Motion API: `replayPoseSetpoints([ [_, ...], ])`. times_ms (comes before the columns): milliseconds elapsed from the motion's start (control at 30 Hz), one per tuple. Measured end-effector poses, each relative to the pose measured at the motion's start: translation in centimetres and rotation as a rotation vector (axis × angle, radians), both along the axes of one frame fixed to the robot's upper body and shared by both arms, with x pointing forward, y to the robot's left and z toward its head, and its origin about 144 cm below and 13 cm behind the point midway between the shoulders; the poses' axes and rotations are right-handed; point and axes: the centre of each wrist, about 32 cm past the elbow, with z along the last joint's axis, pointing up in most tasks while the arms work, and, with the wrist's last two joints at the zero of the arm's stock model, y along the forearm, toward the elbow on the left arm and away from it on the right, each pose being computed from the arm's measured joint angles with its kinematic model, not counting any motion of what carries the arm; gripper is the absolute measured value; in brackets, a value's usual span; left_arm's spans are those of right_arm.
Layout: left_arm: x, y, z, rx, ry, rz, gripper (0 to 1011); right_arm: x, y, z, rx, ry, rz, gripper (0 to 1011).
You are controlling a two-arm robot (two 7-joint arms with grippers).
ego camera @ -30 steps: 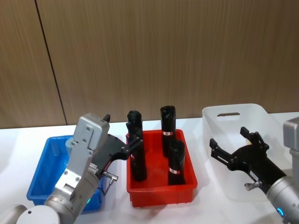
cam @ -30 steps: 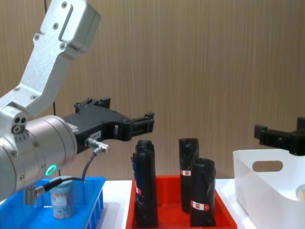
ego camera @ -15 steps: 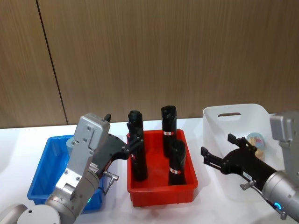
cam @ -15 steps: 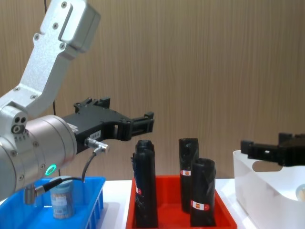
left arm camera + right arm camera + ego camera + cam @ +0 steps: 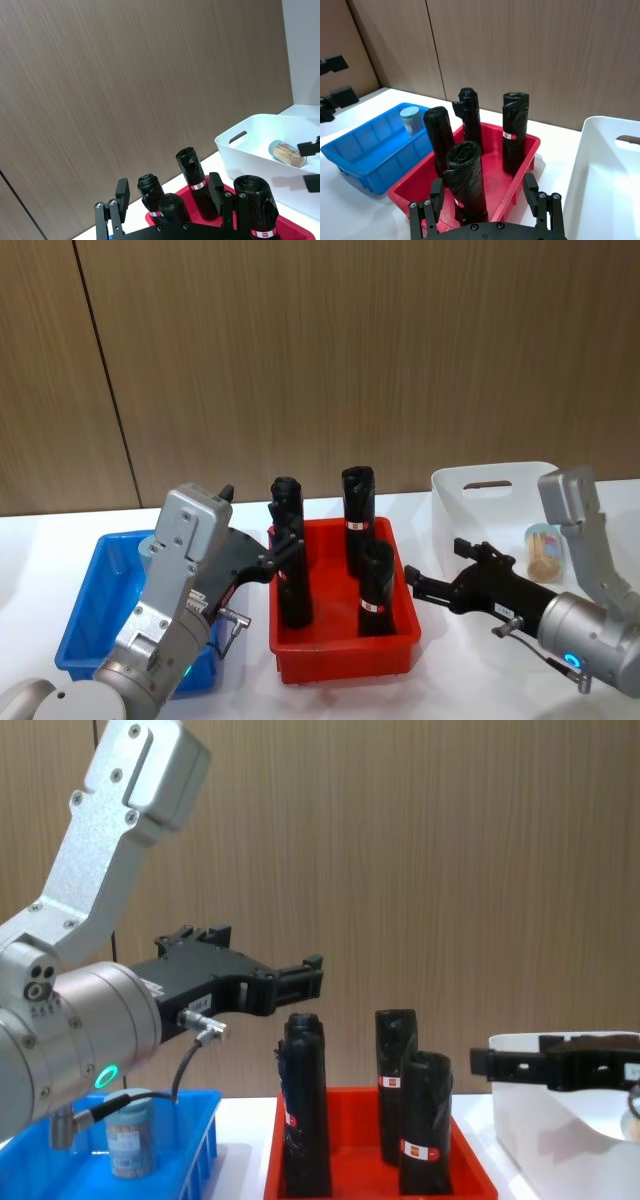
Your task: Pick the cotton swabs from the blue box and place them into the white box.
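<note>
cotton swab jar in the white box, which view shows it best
The head view: the cotton swab jar lies unobstructed inside the white box. The left wrist view shows it somewhat larger; the chest view catches just its edge.

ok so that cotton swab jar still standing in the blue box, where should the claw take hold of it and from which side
Come from above and close on the round sides just below the lid. The cotton swab jar stands upright near the far wall of the blue box, and the box walls shield its lower body, so a sideways approach looks blocked. The left claw hovers nearest.
</note>
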Motion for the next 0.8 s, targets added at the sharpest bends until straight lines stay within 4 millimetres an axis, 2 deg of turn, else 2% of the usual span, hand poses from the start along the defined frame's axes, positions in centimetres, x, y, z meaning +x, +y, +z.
replayPoseSetpoints([
  [433, 0.0, 0.0, 0.0, 0.0, 0.0, 0.0, 1003, 2.7, 0.8, -1.0, 0.0, 0.057, 0.043, 1002],
  [800, 0.0, 0.0, 0.0, 0.0, 0.0, 0.0, 1003, 4.1, 1.9, -1.3, -0.001, 0.069, 0.058, 1002],
])
